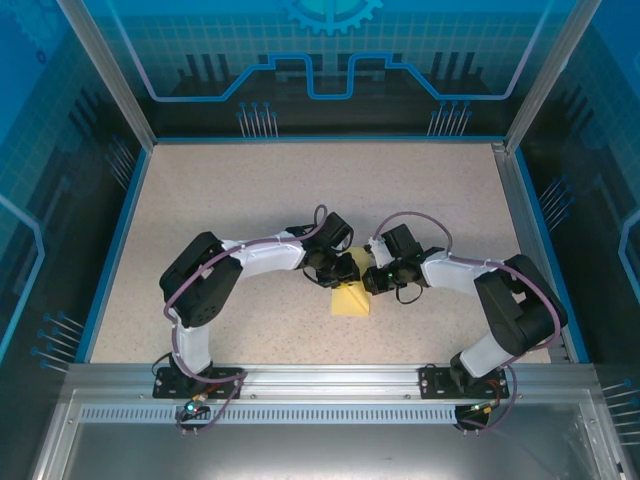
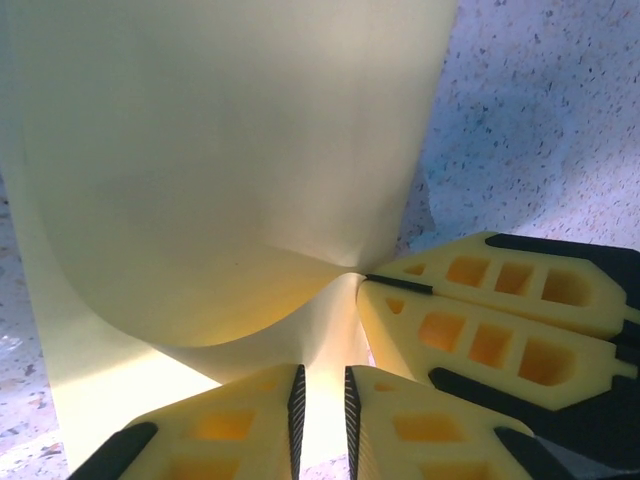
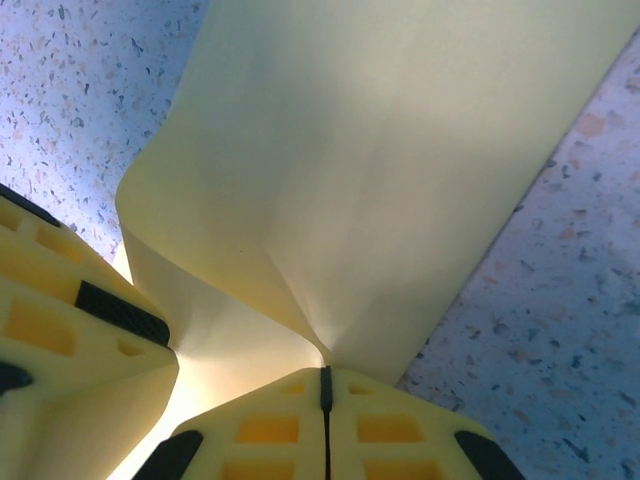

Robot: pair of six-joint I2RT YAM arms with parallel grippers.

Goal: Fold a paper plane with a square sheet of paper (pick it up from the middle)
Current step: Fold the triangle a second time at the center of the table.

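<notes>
The square sheet of paper (image 1: 351, 300) lies on the speckled tabletop (image 1: 250, 190), a little toward 6 o'clock from its middle, and it is partly lifted and bent rather than flat. In the left wrist view the sheet (image 2: 230, 150) rises as a broad pale-yellow curve, with its creases drawn together at one pinched spot. The right hand (image 1: 371, 279) comes in at the paper's 3 o'clock. Its jaws are closed tight on the sheet (image 3: 380, 150), and the pads meet in a thin dark line at the right hand (image 3: 325, 378) where the folds converge. The left hand (image 1: 340, 271) sits at the paper's 11 o'clock, just beside the right one. Its pads (image 2: 296, 400) stand a narrow slit apart with paper showing in the gap, so they do not clamp it.
</notes>
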